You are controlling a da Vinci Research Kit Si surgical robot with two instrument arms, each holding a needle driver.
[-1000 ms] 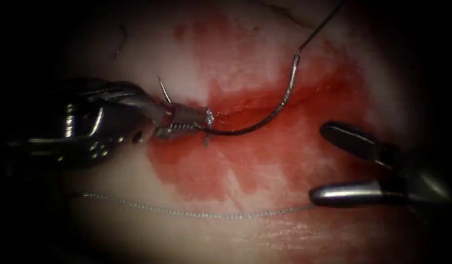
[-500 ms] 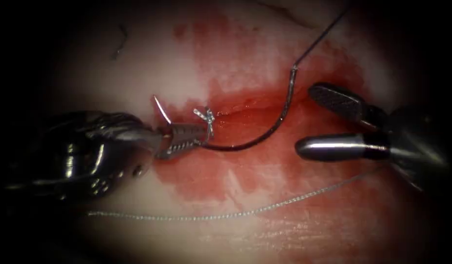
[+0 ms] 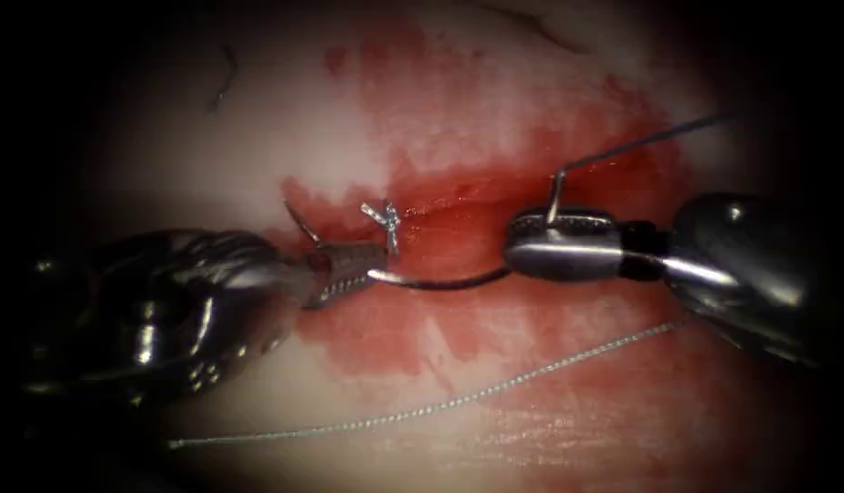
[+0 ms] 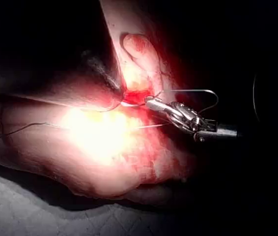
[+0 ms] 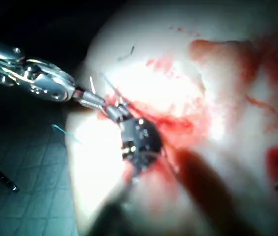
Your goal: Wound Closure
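Note:
The curved needle (image 3: pixel 440 281) hangs just over the red-stained tissue (image 3: pixel 495 100), and both tools hold it. My left tool (image 3: pixel 376 259) comes in from the left, shut on the needle close behind its point. The point (image 3: pixel 296 219) sticks out up and to the left of the jaws. My right tool (image 3: pixel 519 245) is shut on the needle near its tail, over the near edge of the cut's right part. The tail rises above the jaws, and thread (image 3: pixel 641 141) runs from it up to the right. In the right wrist view the left tool (image 5: pixel 102 104) meets the right tool (image 5: pixel 140 137).
A tied knot (image 3: pixel 385 217) with short ends sits on the cut just above the left jaws. A long strand of thread (image 3: pixel 422 411) lies across the near tissue, rising to the right. Red fluid (image 3: pixel 532 319) covers the middle of the tissue. Thread (image 4: pixel 21 129) trails off in the left wrist view.
The right tool came up and to the left with open jaws and closed on the needle's tail end. The left tool kept its hold and sank slightly. The loose thread tilted.

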